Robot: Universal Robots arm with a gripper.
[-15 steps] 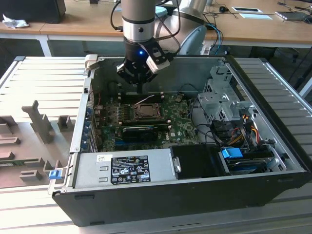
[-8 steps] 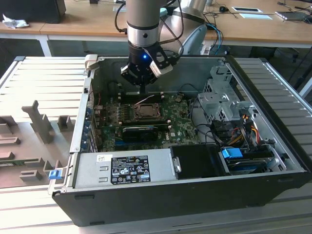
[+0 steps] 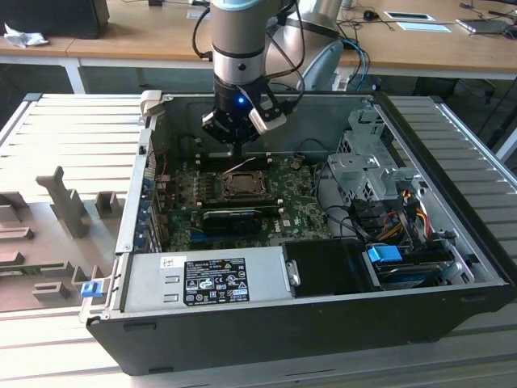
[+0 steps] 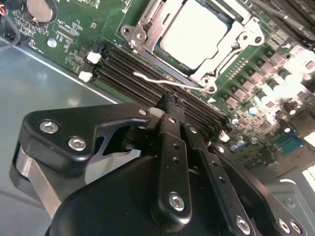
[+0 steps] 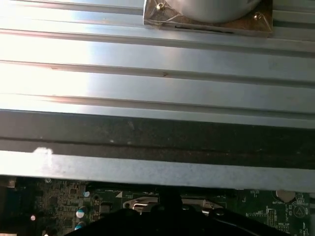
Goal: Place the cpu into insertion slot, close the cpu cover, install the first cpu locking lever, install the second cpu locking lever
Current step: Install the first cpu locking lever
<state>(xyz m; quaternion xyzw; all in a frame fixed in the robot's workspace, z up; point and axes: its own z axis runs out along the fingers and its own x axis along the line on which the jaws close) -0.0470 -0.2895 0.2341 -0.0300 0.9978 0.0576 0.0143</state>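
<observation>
You see a ribbed metal table (image 3: pixel 65 121) carrying the open computer case (image 3: pixel 307 323). Beside the case, at the exterior view's left, grey fixture blocks (image 3: pixel 69 202) stand on it.

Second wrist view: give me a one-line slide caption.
Black gripper, fingers together, poised over a thin wire locking lever beside the pale silvery square cpu seated under its dull silver cover frame.

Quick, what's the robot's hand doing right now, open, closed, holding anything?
Hand: closed, fingers together with nothing between them, hovering beside the cpu cover, which lies shut over the cpu.
</observation>
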